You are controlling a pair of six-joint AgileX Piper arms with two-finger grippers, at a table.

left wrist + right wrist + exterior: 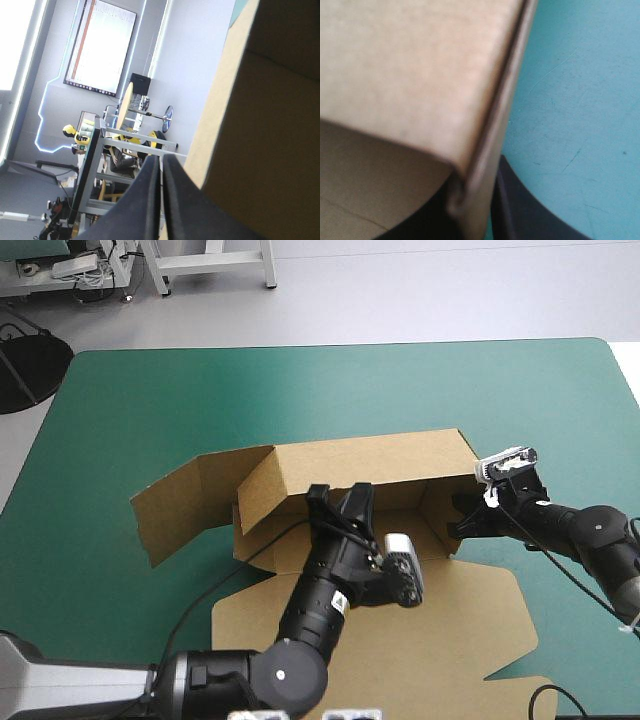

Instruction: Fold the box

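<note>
The brown box (370, 465) stands in the middle of the teal-green table with its back and side walls raised. Its lid (420, 630) lies flat toward the near edge. My left gripper (340, 502) is inside the box by the back wall and is about level. In the left wrist view this gripper (161, 160) is shut with nothing between its fingers, and a box wall (270, 125) rises right beside it. My right gripper (462, 518) is at the box's right wall. In the right wrist view it (477, 212) is shut on the doubled edge of that wall (410, 75).
A long side flap (185, 505) sticks out from the box's left end, half raised over the table cover (300, 390). Bare teal-green cover (580, 100) lies just outside the box's right wall.
</note>
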